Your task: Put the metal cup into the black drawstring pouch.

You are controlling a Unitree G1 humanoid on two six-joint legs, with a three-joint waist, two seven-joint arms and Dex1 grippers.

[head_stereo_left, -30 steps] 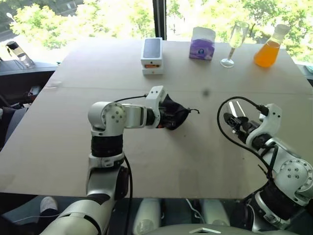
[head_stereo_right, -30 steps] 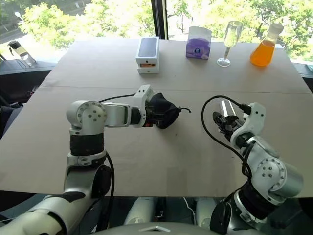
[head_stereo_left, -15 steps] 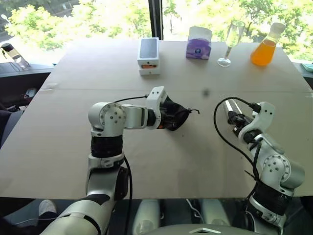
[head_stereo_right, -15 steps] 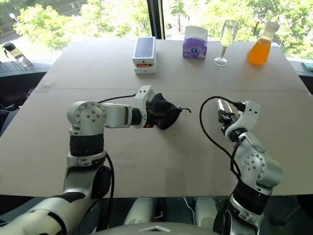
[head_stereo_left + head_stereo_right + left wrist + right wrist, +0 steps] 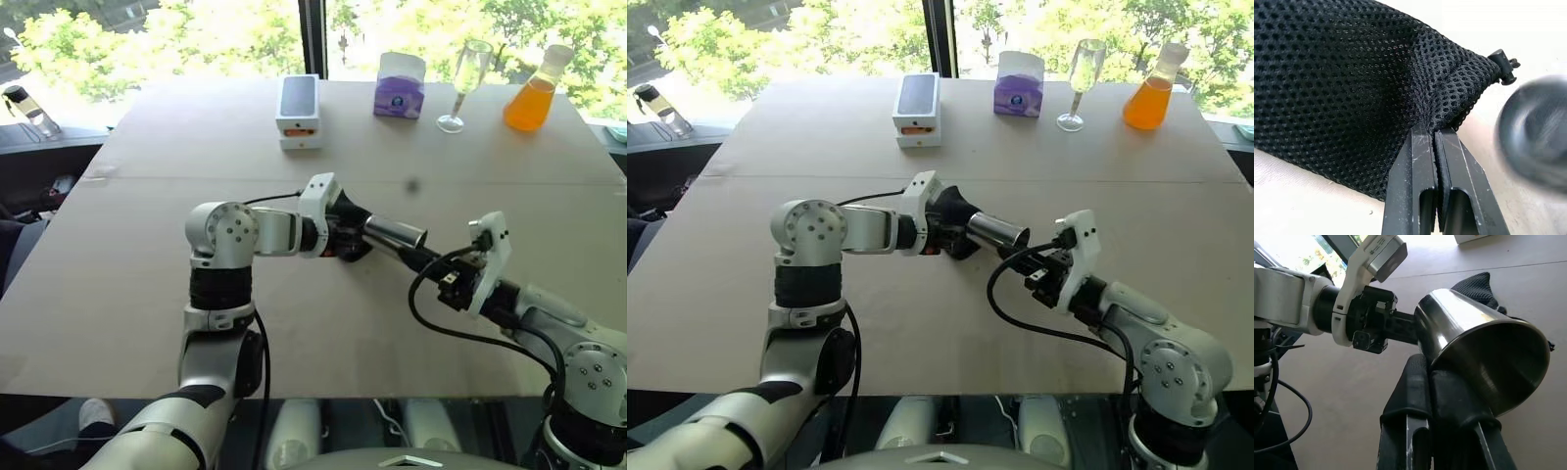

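The black drawstring pouch [image 5: 1347,73] is a mesh bag held just above the table, and my left gripper [image 5: 1436,136] is shut on its gathered mouth. Its cord toggle [image 5: 1504,60] hangs at the tip. The metal cup [image 5: 394,233] lies on its side in the air, its base against the pouch [image 5: 1477,285] and its open mouth facing away from it. My right gripper [image 5: 1431,368] is shut on the cup [image 5: 1484,352] near its rim, reaching in from the right. From the head views the cup and my left gripper [image 5: 956,235] hide most of the pouch.
Along the table's far edge stand a white phone box [image 5: 302,110], a purple tissue box [image 5: 404,86], a champagne glass [image 5: 468,83] and a flask of orange liquid [image 5: 536,93]. A small bottle [image 5: 29,106] sits off the table at far left.
My right arm has swung left and turned level, bringing the cup from the right side up against the pouch. The left arm and the pouch have stayed in place.
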